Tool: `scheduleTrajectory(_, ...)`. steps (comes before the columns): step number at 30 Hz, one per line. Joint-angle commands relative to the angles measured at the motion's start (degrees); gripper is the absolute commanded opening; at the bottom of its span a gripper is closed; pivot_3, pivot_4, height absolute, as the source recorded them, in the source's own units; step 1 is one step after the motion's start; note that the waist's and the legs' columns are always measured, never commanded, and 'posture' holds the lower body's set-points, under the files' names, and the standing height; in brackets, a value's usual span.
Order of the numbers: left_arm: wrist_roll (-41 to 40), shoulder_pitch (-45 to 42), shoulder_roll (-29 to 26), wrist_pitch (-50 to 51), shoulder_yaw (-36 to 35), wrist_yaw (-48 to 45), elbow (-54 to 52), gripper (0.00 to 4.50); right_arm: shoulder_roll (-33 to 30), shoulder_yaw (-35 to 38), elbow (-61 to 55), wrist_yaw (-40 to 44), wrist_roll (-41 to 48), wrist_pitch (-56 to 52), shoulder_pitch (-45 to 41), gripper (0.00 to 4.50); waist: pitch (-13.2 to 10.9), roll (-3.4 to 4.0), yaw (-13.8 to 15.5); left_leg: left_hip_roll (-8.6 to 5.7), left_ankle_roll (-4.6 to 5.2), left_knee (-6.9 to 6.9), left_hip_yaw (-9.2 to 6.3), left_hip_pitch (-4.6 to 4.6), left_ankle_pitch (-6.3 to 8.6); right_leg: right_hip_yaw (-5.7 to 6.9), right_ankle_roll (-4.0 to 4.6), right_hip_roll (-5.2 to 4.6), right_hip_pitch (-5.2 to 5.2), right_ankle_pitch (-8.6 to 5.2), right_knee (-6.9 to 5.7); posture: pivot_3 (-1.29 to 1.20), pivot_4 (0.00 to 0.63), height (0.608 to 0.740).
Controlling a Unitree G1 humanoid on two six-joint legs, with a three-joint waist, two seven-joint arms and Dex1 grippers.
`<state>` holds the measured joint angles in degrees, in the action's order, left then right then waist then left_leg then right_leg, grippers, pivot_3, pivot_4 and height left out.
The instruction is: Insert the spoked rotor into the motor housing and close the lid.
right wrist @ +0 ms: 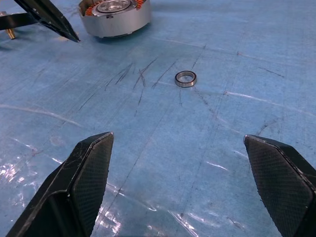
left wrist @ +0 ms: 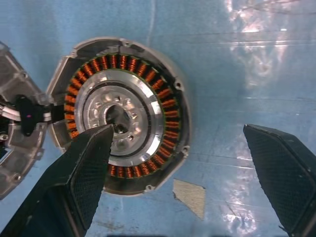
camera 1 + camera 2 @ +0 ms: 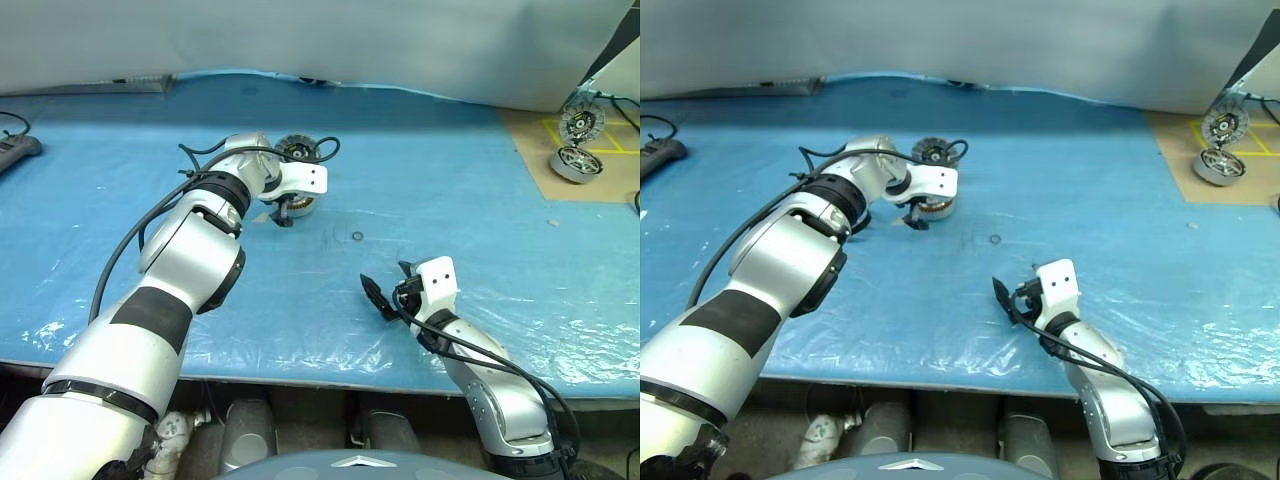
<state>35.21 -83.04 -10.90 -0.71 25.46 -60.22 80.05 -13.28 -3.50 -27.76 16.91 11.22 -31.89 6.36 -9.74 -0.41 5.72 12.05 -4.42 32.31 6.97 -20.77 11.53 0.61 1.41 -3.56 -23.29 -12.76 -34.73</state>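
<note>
Nearest the robot, the right claw (image 3: 390, 290) is held low over the front part of the blue-covered desk (image 3: 480, 200), its two black fingers spread wide and nothing between them. Just beyond it, a small loose metal ring (image 1: 185, 78) lies flat on the desk, well apart from both claws. Farther out, the left claw (image 2: 177, 163) is poised above the motor housing (image 2: 123, 116), pointing steeply down at it, fingers spread to full width and gripping nothing. In the left wrist view one fingertip (image 2: 96, 143) is seen over the hub area at the centre of the housing, while the other finger stands outside the housing rim, over bare desk; whether the fingertip touches the metal cannot be told. Inside the ring of copper windings a silver disc with a central hub is seen; it is judged that the spoked rotor (image 2: 118, 116) is not yet seated there. The lid (image 2: 15, 123) lies open just beside the housing, joined to it at the rim. The left arm is therefore much the nearer, and the lid lies to one side of its claw. Farthest away, a similar motor unit (image 3: 575, 163) rests on tan cardboard (image 3: 530, 150).
</note>
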Motion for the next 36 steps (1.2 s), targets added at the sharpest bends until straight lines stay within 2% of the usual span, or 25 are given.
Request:
scheduleTrajectory(1, 0.8, -1.4, -0.6, 0.2, 0.7, 0.5, -0.4, 4.50, 0.2, -0.2, -2.0, -0.5, 0.3, 0.3, 0.3, 4.49, 0.0, 0.00, 0.0, 0.00, 0.00, 0.00, 0.00, 0.00, 0.00, 0.00, 0.00, 0.00, 0.00, 0.00, 0.00, 0.00, 0.150, 0.740)
scheduleTrajectory(16, 0.8, 4.0, 1.0, -0.7, 0.6, 3.8, -0.3, 4.50, 1.6, 0.6, -1.3, -3.1, 0.0, 1.2, 0.0, 4.49, 0.0, 0.00, -0.1, -0.01, 0.00, 0.00, 0.00, 0.11, 0.00, -0.01, -0.01, -0.01, 0.08, 0.00, 0.00, 0.00, 0.150, 0.740)
scheduleTrajectory(19, 1.0, 4.1, 0.8, -1.3, 0.7, 3.7, -0.3, 3.92, 1.9, 0.7, -1.0, -3.6, -0.1, 1.5, 0.1, 4.50, 0.0, 0.00, -0.1, -0.01, 0.00, 0.00, 0.00, 0.14, 0.00, -0.02, -0.01, -0.01, 0.10, 0.00, -0.01, 0.00, 0.150, 0.740)
scheduleTrajectory(24, 1.2, 4.1, -0.1, -1.8, 0.9, 3.4, -0.3, 2.28, 2.6, 0.6, -0.1, -4.5, -0.3, 2.3, -0.4, 4.50, 0.0, 0.00, -0.1, -0.02, 0.00, -0.03, 0.00, 0.16, 0.00, -0.02, -0.01, -0.01, 0.11, 0.00, 0.00, 0.00, 0.150, 0.740)
scheduleTrajectory(25, 1.3, 4.1, -0.3, -2.0, 0.9, 3.1, -0.3, 2.11, 2.7, 0.6, 0.2, -4.6, -0.3, 2.4, -0.6, 4.50, 0.0, 0.00, -0.1, -0.02, 0.00, -0.04, 0.01, 0.17, 0.00, -0.02, -0.01, -0.01, 0.11, 0.00, 0.00, 0.00, 0.150, 0.740)
scheduleTrajectory(36, 2.0, 5.4, -5.4, -4.7, 2.8, -3.9, -0.8, 2.12, 5.1, 0.6, 6.9, -5.4, -0.8, 5.6, -4.9, 4.50, 0.0, 0.00, -0.4, 0.00, 0.00, -0.09, 0.05, 0.25, 0.00, -0.05, 0.00, 0.00, 0.11, -0.01, 0.00, 0.00, 0.150, 0.740)
